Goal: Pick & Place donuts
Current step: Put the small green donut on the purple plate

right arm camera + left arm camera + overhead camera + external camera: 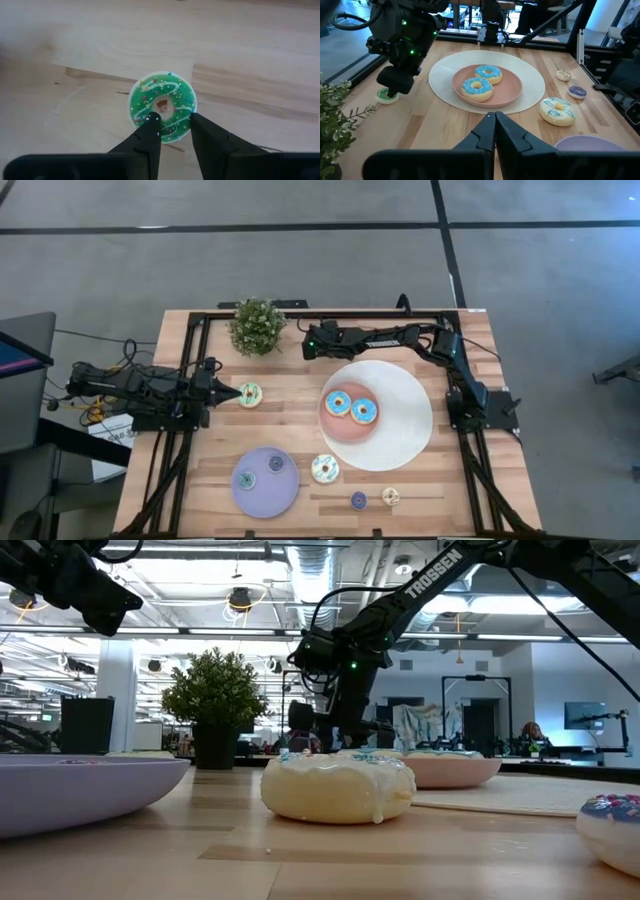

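Observation:
A small green-iced donut (162, 102) lies flat on the wood near the table's far edge, also visible in the left wrist view (386, 95). My right gripper (172, 120) (315, 345) points down over it, open, with its fingertips over the donut's rim. My left gripper (495, 119) (235, 393) is shut and empty, raised just left of a pale-green-iced donut (250, 395). Two blue-iced donuts (337, 402) (363, 412) lie on the pink plate (330, 427). A teal-iced donut (324, 469), a tiny purple one (358, 500) and a tiny tan one (391, 496) rest on the wood. Two tiny donuts (246, 479) (275, 464) sit on the lavender plate (262, 500). My right gripper comes at the green donut from above, pointing down, one fingertip (150, 121) over the icing beside the hole and the other (197, 121) at the rim (186, 127). Whether the fingers touch it I cannot tell. The donut lies flat on the table.
A potted plant (256, 325) stands at the far edge, left of my right gripper. A white woven mat (405, 430) lies under the pink plate. Black frame rails (185, 430) run along the table's sides. The pale-green-iced donut lies between the plant and the lavender plate.

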{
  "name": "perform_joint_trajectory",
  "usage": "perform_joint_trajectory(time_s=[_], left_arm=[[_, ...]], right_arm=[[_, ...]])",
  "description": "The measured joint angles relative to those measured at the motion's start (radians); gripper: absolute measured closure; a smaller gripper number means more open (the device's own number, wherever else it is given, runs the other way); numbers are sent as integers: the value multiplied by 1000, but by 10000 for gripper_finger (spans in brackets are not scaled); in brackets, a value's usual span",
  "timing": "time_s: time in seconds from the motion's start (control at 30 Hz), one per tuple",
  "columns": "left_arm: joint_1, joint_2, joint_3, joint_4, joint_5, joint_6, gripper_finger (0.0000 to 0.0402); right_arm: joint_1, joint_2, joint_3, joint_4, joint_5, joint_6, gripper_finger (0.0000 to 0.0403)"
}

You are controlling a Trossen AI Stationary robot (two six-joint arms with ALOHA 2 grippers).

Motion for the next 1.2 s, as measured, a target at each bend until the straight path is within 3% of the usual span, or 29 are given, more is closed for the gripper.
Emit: perform_joint_trajectory(time_s=[0.23, 0.63, 0.83, 1.07, 1.2], left_arm=[[0, 0, 0, 0, -6, -27, 401], [0, 0, 0, 0, -38, -44, 401], [0, 0, 0, -2, -40, -51, 401], [0, 0, 0, -36, -36, 6, 401], [0, 0, 0, -40, -29, 17, 401]], right_arm=[[0, 0, 0, -21, 0, -23, 343], [12, -25, 0, -48, -23, -271, 347], [70, -73, 1, 0, -26, -311, 357], [155, -150, 0, 0, -18, -302, 398], [188, -169, 0, 3, -7, -187, 392]])
